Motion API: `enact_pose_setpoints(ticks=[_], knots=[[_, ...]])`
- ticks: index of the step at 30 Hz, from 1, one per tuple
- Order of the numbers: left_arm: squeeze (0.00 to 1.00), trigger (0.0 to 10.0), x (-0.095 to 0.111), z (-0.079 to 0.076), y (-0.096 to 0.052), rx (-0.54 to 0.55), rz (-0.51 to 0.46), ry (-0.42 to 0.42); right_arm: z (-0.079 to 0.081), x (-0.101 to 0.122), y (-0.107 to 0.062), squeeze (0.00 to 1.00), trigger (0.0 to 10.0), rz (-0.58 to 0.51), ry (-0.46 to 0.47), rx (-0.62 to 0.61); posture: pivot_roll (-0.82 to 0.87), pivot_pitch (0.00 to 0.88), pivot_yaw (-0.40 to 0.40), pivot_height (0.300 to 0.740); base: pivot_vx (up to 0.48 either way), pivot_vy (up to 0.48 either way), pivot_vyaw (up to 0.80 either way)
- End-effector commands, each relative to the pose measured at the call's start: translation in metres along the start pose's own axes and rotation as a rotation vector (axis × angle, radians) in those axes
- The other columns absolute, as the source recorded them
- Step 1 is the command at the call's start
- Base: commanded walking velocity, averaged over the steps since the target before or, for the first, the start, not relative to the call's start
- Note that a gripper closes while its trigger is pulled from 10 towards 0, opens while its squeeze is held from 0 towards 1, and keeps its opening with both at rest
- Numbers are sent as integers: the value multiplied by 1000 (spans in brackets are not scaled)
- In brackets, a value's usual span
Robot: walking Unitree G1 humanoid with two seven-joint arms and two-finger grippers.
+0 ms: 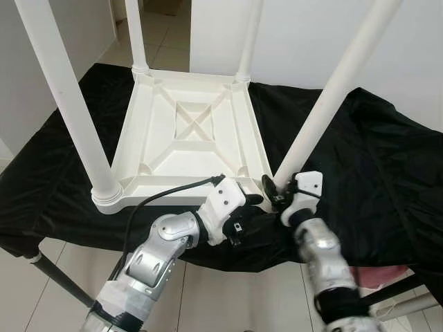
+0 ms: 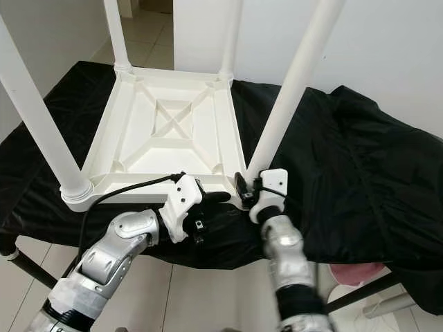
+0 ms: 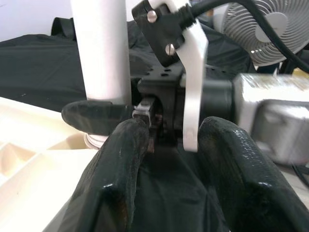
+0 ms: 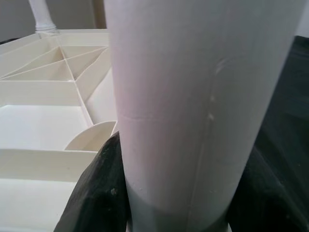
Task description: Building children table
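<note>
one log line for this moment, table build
stage: leg fitting | right gripper: shut on near-right leg at base | left gripper: open beside it | table top: upside down on black cloth

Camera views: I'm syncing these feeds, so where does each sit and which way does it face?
Left eye: head, looking down at the upturned table on black cloth; both arms show.
Right eye: same scene.
Left wrist: along left gripper toward right gripper.
Right wrist: its fingers flank the near-right leg.
Shared: that leg.
</note>
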State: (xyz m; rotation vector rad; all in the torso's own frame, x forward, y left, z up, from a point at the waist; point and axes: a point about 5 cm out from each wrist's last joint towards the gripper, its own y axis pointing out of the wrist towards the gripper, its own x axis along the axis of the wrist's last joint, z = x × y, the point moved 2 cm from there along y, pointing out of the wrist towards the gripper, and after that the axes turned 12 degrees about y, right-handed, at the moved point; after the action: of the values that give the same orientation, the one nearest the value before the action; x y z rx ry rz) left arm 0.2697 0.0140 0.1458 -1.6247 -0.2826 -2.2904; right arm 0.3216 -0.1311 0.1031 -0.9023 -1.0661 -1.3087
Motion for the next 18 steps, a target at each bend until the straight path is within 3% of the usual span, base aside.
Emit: enact_pose_setpoints(ticks=[1,5,13,14,18], knots=[[0,10000,2,1,4,-9,-9,10,-9,-17,-8,0,10000,65,-11,-97,-24,0,-103,740,0,0,0],[0,10000,2,4,5,-1,-8,18,5,-16,-7,0,10000,60,35,-100,-27,0,-98,740,0,0,0],[0,10000,1,11,3,42,-5,2,1,-9,-5,0,10000,45,28,-111,-28,0,-100,740,0,0,0],[0,10000,0,14,0,56,0,4,1,-7,-6,1000,10000,40,36,-120,-26,0,-101,740,0,0,0],[0,10000,1,20,-5,72,2,6,1,-2,-5,1000,10000,23,32,-119,-26,0,-103,740,0,0,0]])
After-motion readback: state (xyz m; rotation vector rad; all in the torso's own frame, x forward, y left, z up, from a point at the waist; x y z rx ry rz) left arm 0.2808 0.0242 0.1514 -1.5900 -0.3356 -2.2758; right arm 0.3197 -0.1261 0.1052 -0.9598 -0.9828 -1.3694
